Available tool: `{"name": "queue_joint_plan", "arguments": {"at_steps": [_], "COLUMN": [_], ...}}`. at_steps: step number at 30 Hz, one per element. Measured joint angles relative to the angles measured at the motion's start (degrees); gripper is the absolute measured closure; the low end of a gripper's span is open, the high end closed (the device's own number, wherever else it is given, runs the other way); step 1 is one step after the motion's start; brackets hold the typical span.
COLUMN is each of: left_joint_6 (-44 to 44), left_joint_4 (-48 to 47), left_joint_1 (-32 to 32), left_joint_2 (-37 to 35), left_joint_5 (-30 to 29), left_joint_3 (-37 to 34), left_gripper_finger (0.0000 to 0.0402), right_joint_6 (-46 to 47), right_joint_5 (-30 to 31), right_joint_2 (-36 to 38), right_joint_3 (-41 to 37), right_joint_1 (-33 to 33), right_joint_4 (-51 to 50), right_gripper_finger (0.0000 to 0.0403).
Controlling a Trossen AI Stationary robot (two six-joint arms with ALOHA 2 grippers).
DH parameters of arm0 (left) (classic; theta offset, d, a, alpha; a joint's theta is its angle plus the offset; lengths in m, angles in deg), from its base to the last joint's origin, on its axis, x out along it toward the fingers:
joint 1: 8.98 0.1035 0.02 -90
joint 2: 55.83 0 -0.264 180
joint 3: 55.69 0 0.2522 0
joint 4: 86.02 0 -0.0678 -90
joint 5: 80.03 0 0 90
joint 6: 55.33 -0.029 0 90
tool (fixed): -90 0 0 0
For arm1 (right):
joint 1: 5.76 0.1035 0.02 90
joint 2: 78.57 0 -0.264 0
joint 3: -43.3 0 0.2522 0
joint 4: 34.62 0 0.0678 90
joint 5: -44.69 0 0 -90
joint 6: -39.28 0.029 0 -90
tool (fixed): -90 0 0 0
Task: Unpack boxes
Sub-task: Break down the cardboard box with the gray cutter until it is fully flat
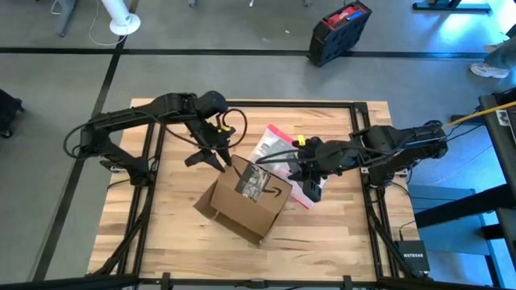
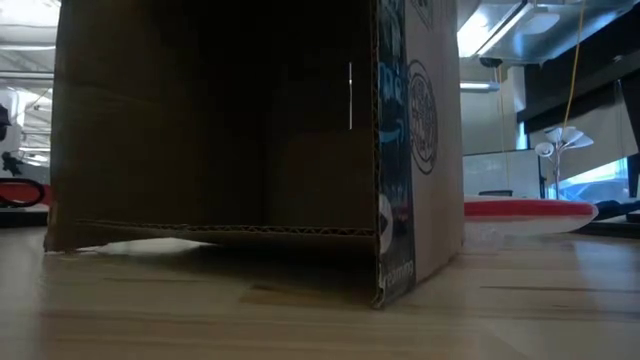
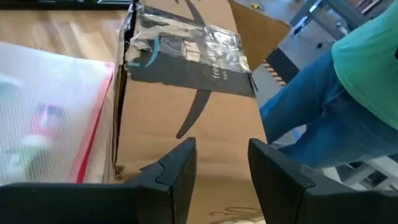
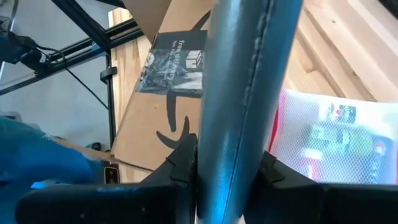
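Right up against the low camera you have the cardboard box (image 2: 255,150), filling most of that frame with its open mouth toward the lens and nothing plainly visible in the dark interior, though it is too dim there to be sure. From above, the box (image 1: 246,197) sits just below the middle of the frame on the table (image 1: 339,234), turned diagonally, its open end toward the lower left and its taped, logo-bearing face upward.

Your left gripper (image 1: 211,155) hangs off the box's upper-left corner, close to it but apart, with its fingers (image 3: 177,171) parted to a moderate gap and nothing between them; its wrist camera looks straight along the taped face. The box lies down and to the right of it in the overhead frame.

Your right gripper (image 1: 309,179) is beside the box's right edge, over the clear pouch (image 1: 278,149) with the pink-red border, and its jaws are narrow, clamped on a dark flat item (image 4: 245,93) which I cannot identify.

Judged from this, the left arm is free and nearer the open end, so any reach inside belongs to it.
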Motion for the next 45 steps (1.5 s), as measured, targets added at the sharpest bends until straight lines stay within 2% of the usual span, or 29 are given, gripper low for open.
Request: {"name": "queue_joint_plan", "arguments": {"at_steps": [13,19,25,29,34,45], "left_joint_6": [-3.0,-4.6,-5.9,-6.8,-6.5,-5.5], "left_joint_4": [-4.1,-7.2,-8.4,-10.6,-11.3,-10.9], "left_joint_1": [1.4,3.0,4.1,5.2,6.8,9.5], "left_joint_2": [-1.3,-3.5,-3.5,-3.7,-3.1,-3.5], "left_joint_5": [-8.1,-14.0,-16.0,-19.8,-23.8,-23.4], "left_joint_3": [0.1,0.1,0.1,-0.5,-3.1,-13.6], "left_gripper_finger": [0.0261,0.0261,0.0261,0.0261,0.0261,0.0261], "right_joint_6": [4.5,6.1,6.4,7.6,9.5,13.2], "right_joint_5": [3.6,4.4,4.6,4.7,4.7,3.8], "right_joint_2": [0.0,0.0,0.0,0.0,-0.3,-0.5], "right_joint_3": [0.0,0.0,0.0,0.0,-0.2,-9.1], "right_joint_1": [3.4,3.8,3.8,3.8,3.8,3.9], "right_joint_4": [-1.6,-2.4,-2.5,-2.5,-4.2,-4.8], "right_gripper_finger": [0.0332,0.0332,0.0332,0.0332,0.0332,0.0332]}}
